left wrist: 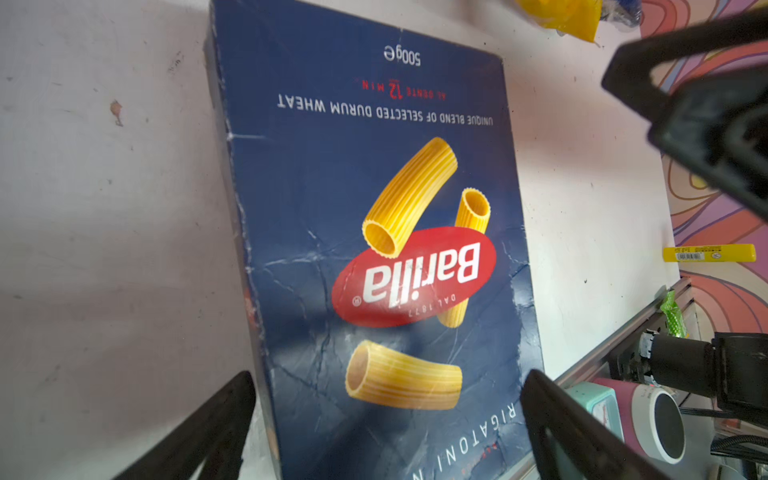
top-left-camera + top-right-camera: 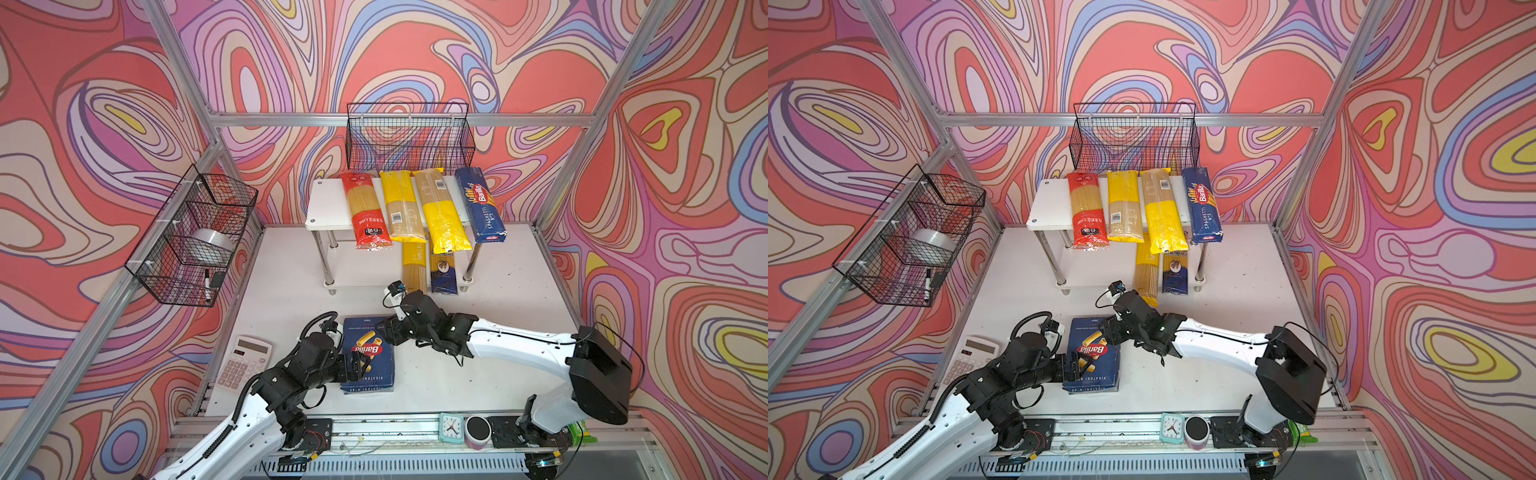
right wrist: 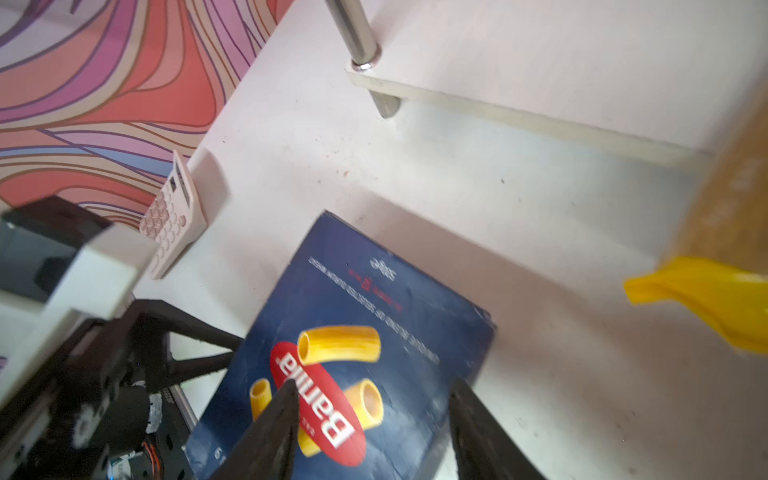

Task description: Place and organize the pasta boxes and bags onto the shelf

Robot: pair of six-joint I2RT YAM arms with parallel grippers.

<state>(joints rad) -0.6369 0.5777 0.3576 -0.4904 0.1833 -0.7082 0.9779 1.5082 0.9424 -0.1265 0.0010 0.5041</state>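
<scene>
1. At the front of the white table (image 2: pixel 498 316), the Barilla rigatoni box (image 2: pixel 370 353) lies face up, well apart from the shelf (image 2: pixel 1048 205). It is the only pack not yet shelved.
2. Left gripper (image 2: pixel 357 366): set over the box's left long edge. Its fingers (image 1: pixel 216 415) stand wide apart with the printed face showing between them. They clasp nothing, and whether they touch the cardboard cannot be told. Probable purpose: to pin the box against sliding.
3. Right gripper (image 2: pixel 388 330): poised at the box's far right corner. Its fingers (image 3: pixel 274 424) are about half spread, one over the face and one at the right edge, enclosing nothing. The box looks too broad to span flat, so a grip likely needs an edge raised first.
4. Upper board (image 2: pixel 328 199): the red bag (image 2: pixel 365 212), yellow bag (image 2: pixel 401 205), second yellow bag (image 2: pixel 440 212) and Spaghetti n.5 box (image 2: pixel 480 203) lie side by side, overhanging the front edge. They are crowded rightward, which leaves the left end bare.
5. Lower board (image 2: pixel 361 270): the PASTATIME bag (image 2: pixel 414 270) and dark blue bag (image 2: pixel 444 274) project forward at the right. The left part is likewise free, seemingly for the wide box.
</scene>
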